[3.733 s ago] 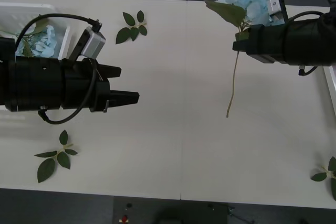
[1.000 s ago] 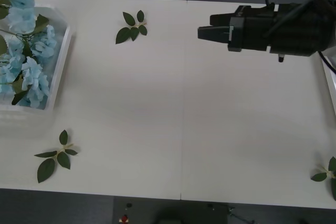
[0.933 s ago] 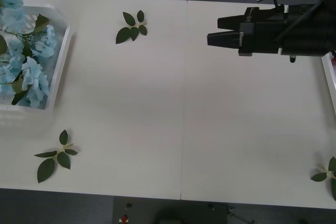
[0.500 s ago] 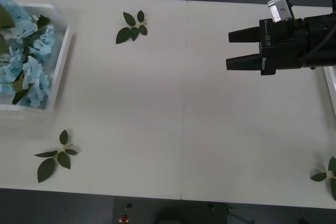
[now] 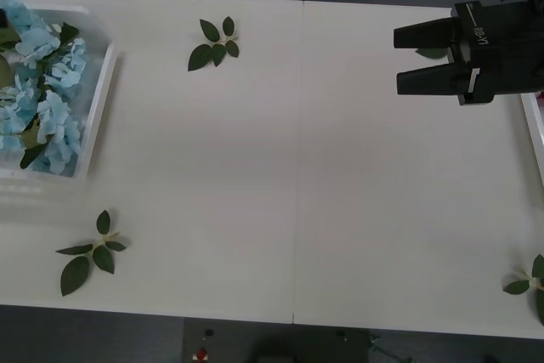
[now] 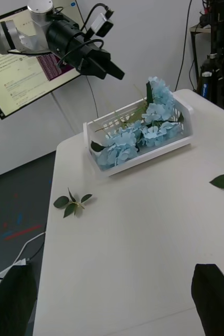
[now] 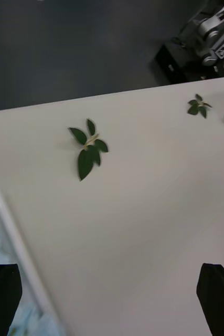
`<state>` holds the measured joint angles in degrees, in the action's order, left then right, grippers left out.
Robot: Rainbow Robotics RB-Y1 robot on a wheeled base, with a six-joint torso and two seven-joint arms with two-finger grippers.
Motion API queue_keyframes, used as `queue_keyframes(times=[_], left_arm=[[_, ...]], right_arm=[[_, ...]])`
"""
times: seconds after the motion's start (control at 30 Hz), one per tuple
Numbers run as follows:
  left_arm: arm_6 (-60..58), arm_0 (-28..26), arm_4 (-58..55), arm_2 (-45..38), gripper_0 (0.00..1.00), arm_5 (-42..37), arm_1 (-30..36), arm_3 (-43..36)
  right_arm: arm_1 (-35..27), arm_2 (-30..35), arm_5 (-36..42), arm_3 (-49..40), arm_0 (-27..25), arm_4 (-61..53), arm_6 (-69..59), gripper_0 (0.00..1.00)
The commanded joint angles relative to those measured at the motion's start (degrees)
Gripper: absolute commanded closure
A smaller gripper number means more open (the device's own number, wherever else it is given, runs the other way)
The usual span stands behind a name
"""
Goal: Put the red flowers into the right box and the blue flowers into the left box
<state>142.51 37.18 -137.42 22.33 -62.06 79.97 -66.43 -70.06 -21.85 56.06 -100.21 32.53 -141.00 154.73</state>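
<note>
Two tools: both have their black fingers spread apart, and neither holds or touches anything.
Surface (image 5: 297, 176): wide, flat, smooth and white, with a thin seam down the middle.
Left box (image 5: 100, 99): a white plastic tray with a raised rim and slotted walls, sitting at the robot's left end of the surface.
Blue flowers (image 5: 47, 99): fluffy pale-blue bunches with green leaves, all lying inside the left box.
Right tool (image 5: 406, 59): up in the air over the far right part of the surface, its arm lying level and its fingers pointing toward the left box.
Left tool (image 6: 112, 69): held high in the air above the left box, fingers pointing slanted down, as the right wrist view shows.
Right box (image 5: 535, 138): just a thin white edge at the right side of the surface.
Leaf sprigs: small, dark green, no blooms; one near the far edge (image 5: 212, 43), one near the front left (image 5: 89, 252), one at the front right corner (image 5: 529, 282).
</note>
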Motion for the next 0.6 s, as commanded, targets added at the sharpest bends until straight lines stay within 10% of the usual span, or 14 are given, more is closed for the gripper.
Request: queue_keyframes(times=[0.03,0.6], left_arm=[[-5.84,0.88,3.83,-0.27,0.03,7.66,-4.04,-11.36],[-12.00,-13.89,19.82,0.08,0.03,31.47,-4.30,-53.45]], right_arm=[[-3.68,0.23,-0.69,-2.27,-0.01,-1.03,0.27,0.14],[-2.36,0.23,-0.69,-2.00,-0.01,-0.59,0.27,0.14]])
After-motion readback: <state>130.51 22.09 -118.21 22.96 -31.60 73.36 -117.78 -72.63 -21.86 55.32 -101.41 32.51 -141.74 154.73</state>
